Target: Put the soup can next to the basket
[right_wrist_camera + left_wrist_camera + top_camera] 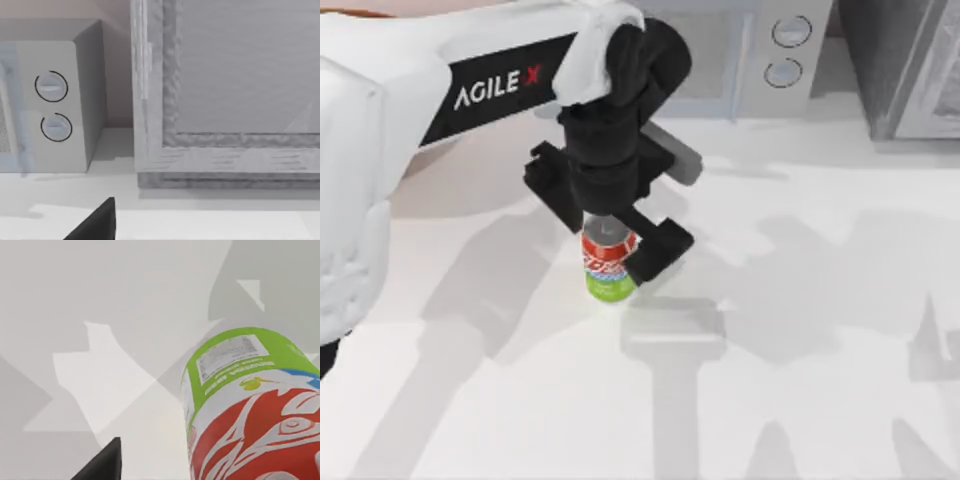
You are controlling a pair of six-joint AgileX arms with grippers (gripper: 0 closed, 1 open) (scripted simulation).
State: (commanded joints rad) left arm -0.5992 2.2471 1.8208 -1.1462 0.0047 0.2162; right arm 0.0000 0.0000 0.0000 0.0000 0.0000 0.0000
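The soup can [608,264] stands upright on the white table, its label red above and green below. My left gripper [610,228] hangs straight over it, open, with the can in the gap between its jaws. One black finger [658,250] stands just to the can's right. In the left wrist view the can [250,410] looms close, and a dark fingertip [102,462] sits apart from it with bare table between them. The basket is mostly hidden behind my left arm. My right gripper [95,222] is parked, open, facing the back of the table.
A grey microwave [760,45] with two round knobs [52,107] stands at the back of the table. A grey cabinet [910,70] stands to its right, seen close in the right wrist view [225,100]. Arm shadows fall across the white table [800,300].
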